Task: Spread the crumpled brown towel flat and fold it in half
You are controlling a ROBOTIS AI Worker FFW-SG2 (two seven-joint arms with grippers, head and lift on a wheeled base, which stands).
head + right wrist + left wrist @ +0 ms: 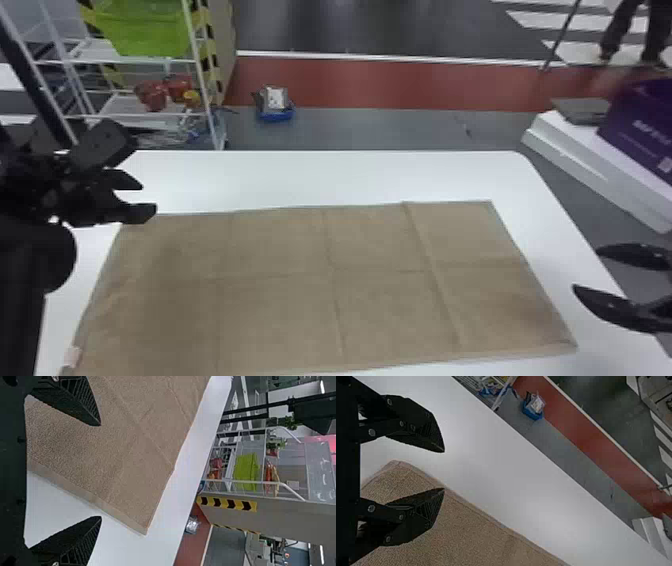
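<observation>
Covering the table (320, 177): your brown towel (280, 295), spread flat, near-left corner cut off.
Left gripper (149, 196): fingers parted, above the table's left.
Right gripper (586, 269): fingers parted, by the table's right edge, base cut off.

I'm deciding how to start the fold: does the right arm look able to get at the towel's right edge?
Probably yes: the right gripper hangs open near the brown towel's right edge, and nothing visible stands between them.
</observation>
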